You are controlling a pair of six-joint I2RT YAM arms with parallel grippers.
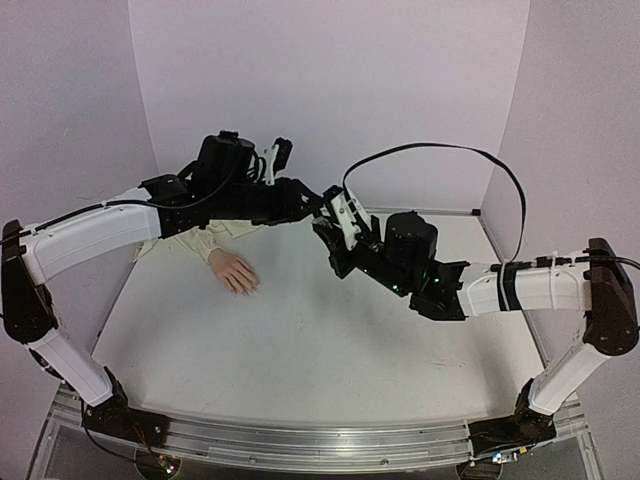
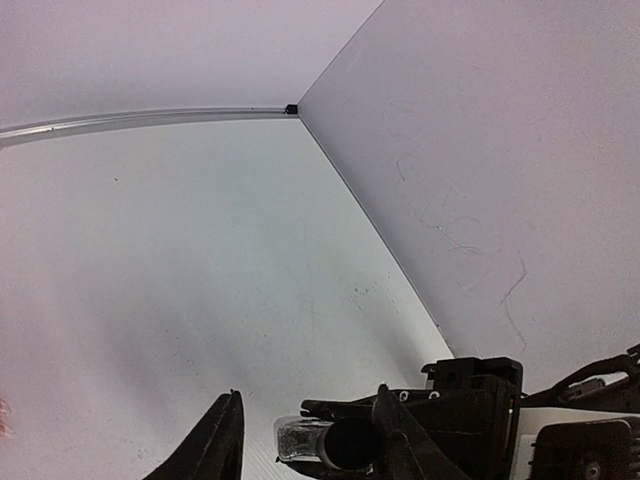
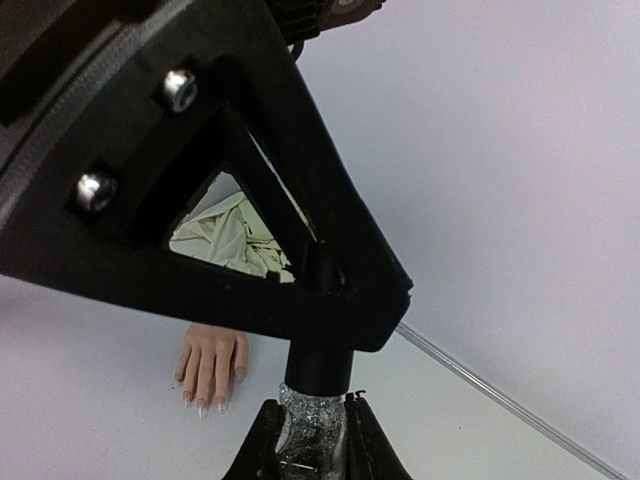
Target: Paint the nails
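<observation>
The mannequin hand (image 1: pixel 236 272) lies palm down on the table at the left, with its cream sleeve (image 1: pixel 205 238) behind it. Its tiny nails (image 3: pixel 204 405) show pale in the right wrist view. My right gripper (image 3: pixel 312 445) is shut on a small glittery polish bottle (image 3: pixel 310 420) and holds it in the air at table centre (image 1: pixel 330 235). The bottle's black cap (image 3: pixel 320 365) points into my left gripper (image 2: pixel 310 440). That gripper is open, with the cap (image 2: pixel 350 443) lying against one finger (image 2: pixel 400 445). In the top view the left gripper (image 1: pixel 318 207) meets the right one.
White table floor (image 2: pixel 200 260) with lilac walls on three sides and a metal strip (image 2: pixel 150 117) along the wall foot. A black cable (image 1: pixel 500 170) loops above the right arm. The mannequin hand lies left of both grippers.
</observation>
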